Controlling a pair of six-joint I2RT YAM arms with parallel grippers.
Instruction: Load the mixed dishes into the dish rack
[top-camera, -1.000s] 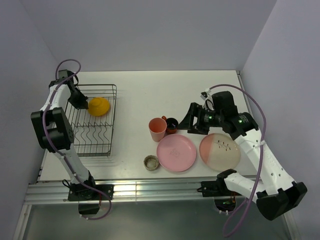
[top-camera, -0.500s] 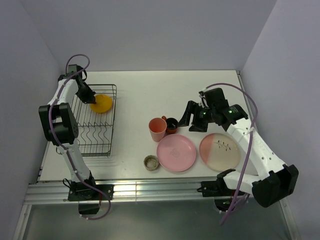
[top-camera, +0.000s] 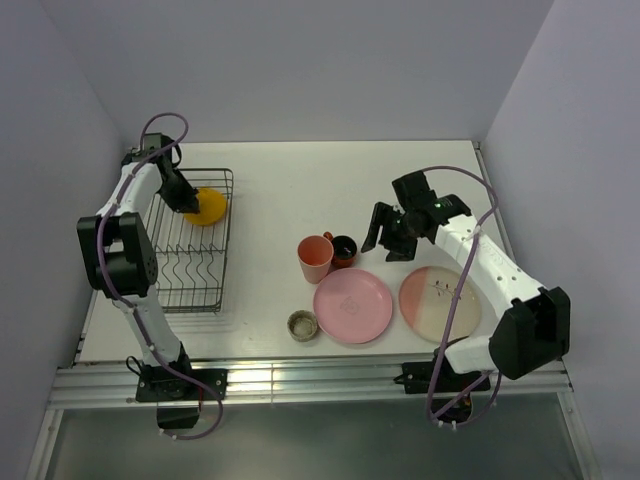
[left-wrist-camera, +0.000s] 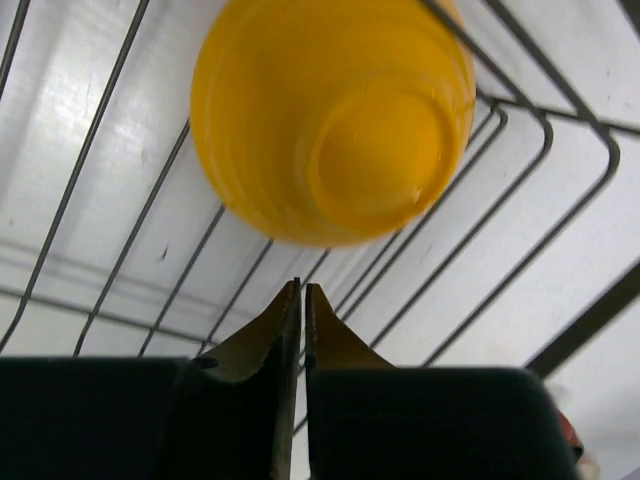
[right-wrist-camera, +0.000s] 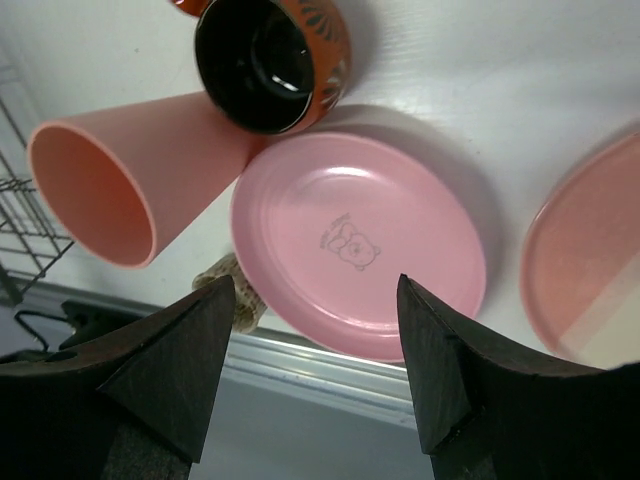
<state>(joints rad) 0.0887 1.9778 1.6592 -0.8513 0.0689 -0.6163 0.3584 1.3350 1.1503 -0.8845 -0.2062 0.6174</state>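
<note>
The orange-yellow bowl (top-camera: 208, 206) lies upside down at the far end of the dish rack (top-camera: 227, 240). In the left wrist view the bowl (left-wrist-camera: 330, 120) lies just beyond my fingertips. My left gripper (top-camera: 186, 201) (left-wrist-camera: 302, 286) is shut and empty beside it. My right gripper (top-camera: 386, 236) (right-wrist-camera: 315, 278) is open and empty, hovering right of the dark red-brown cup (top-camera: 343, 248) (right-wrist-camera: 270, 60). The pink tumbler (top-camera: 315, 258) (right-wrist-camera: 110, 190) stands touching that cup. The pink plate (top-camera: 352, 305) (right-wrist-camera: 355, 245), the pink-and-cream plate (top-camera: 440, 303) (right-wrist-camera: 590, 260) and the speckled beige cup (top-camera: 302, 325) (right-wrist-camera: 235, 300) sit near the front edge.
The rack stands at the table's left, near the left wall. The table's front edge with its aluminium rail (top-camera: 300, 382) runs just below the plates. Side walls close in on both sides.
My left gripper has moved right and away along the rack's far end, and the bowl has shifted slightly right. My right arm has come down lower; its gripper stays open.
</note>
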